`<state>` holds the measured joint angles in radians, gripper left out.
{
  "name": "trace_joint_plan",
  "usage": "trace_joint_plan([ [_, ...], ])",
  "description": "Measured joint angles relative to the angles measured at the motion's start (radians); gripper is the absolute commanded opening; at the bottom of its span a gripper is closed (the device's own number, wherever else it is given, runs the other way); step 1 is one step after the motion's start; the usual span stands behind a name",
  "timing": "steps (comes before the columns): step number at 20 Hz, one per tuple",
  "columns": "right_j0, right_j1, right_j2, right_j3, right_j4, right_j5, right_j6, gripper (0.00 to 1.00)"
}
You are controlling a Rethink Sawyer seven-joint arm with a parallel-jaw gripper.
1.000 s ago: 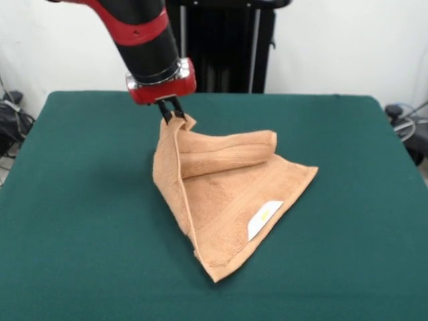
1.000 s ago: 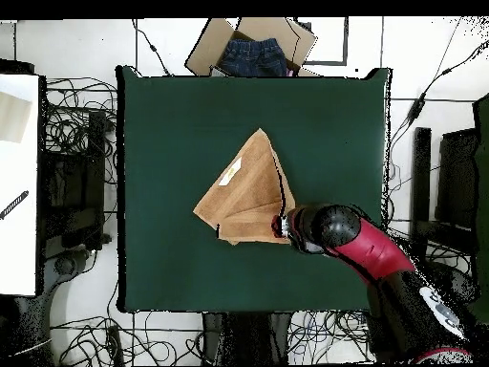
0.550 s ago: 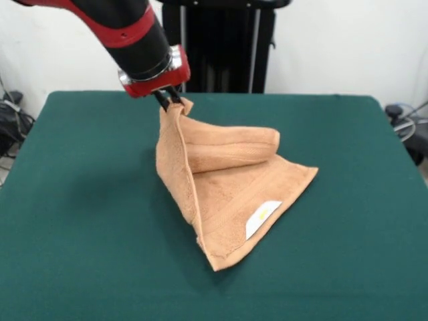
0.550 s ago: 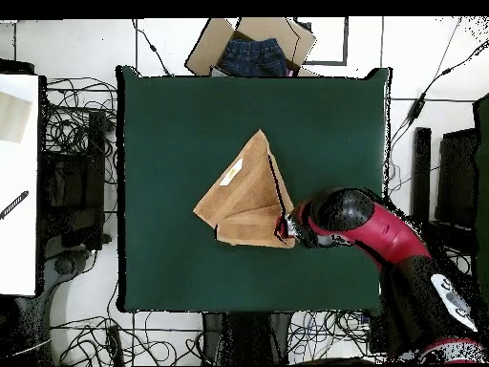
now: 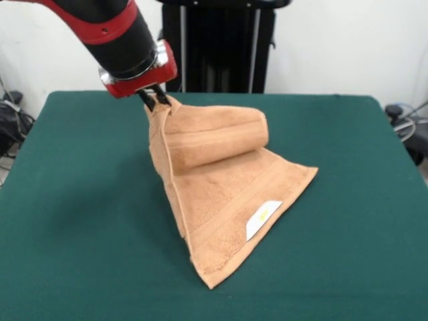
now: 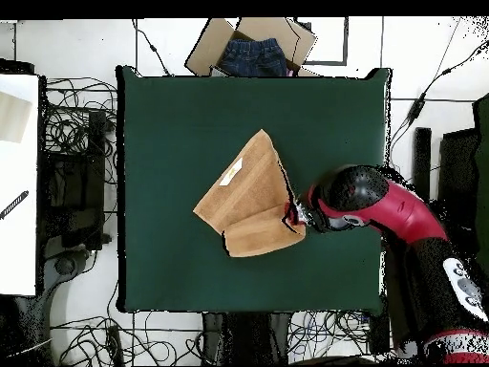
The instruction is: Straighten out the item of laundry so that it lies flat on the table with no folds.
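One tool [image 5: 155, 101] at the left pinches a raised corner of the tan towel [image 5: 221, 200]; from there the cloth slopes down rightward, a rolled fold beneath the grip, its lower part with the white label [image 5: 263, 219] lying mid-table [image 5: 348, 254]

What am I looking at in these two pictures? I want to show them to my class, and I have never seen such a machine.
The red and black machine is a robot arm ending in a gripper, a small pincer. One picture looks across the table at the robot; the other looks straight down from above, where the same arm enters from the right. On the dark green table lies a tan terry towel with a small white label. The gripper is shut on one corner of the towel, holding it lifted above the table, so part of the cloth curls into a roll while the rest lies on the table.
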<state>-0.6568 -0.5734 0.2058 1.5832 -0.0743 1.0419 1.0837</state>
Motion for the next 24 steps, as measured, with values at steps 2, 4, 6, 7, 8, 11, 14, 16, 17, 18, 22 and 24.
trace_joint_plan([
  [2, -0.007, 0.004, 0.011, -0.008, -0.002, 0.000, 0.000, 0.00],
  [4, -0.021, 0.009, 0.024, -0.009, -0.003, 0.000, 0.000, 0.00],
  [6, -0.037, 0.019, 0.039, -0.010, -0.007, 0.000, 0.000, 0.00],
  [7, -0.041, 0.022, 0.041, -0.010, -0.008, 0.000, 0.000, 0.00],
  [8, -0.049, 0.033, 0.045, -0.014, -0.013, 0.000, 0.000, 0.00],
  [11, -0.060, 0.057, 0.052, -0.030, -0.028, 0.000, 0.000, 0.00],
  [14, -0.078, 0.090, 0.071, -0.055, -0.050, 0.000, 0.000, 0.00],
  [16, -0.088, 0.105, 0.079, -0.068, -0.061, 0.000, 0.000, 0.00],
  [17, -0.094, 0.115, 0.084, -0.075, -0.068, 0.000, 0.000, 0.00],
  [18, -0.107, 0.136, 0.097, -0.091, -0.080, 0.000, 0.000, 0.00],
  [22, -0.127, 0.178, 0.120, -0.124, -0.097, 0.001, -0.001, 0.00],
  [24, -0.134, 0.191, 0.129, -0.132, -0.103, 0.001, -0.001, 0.00],
])
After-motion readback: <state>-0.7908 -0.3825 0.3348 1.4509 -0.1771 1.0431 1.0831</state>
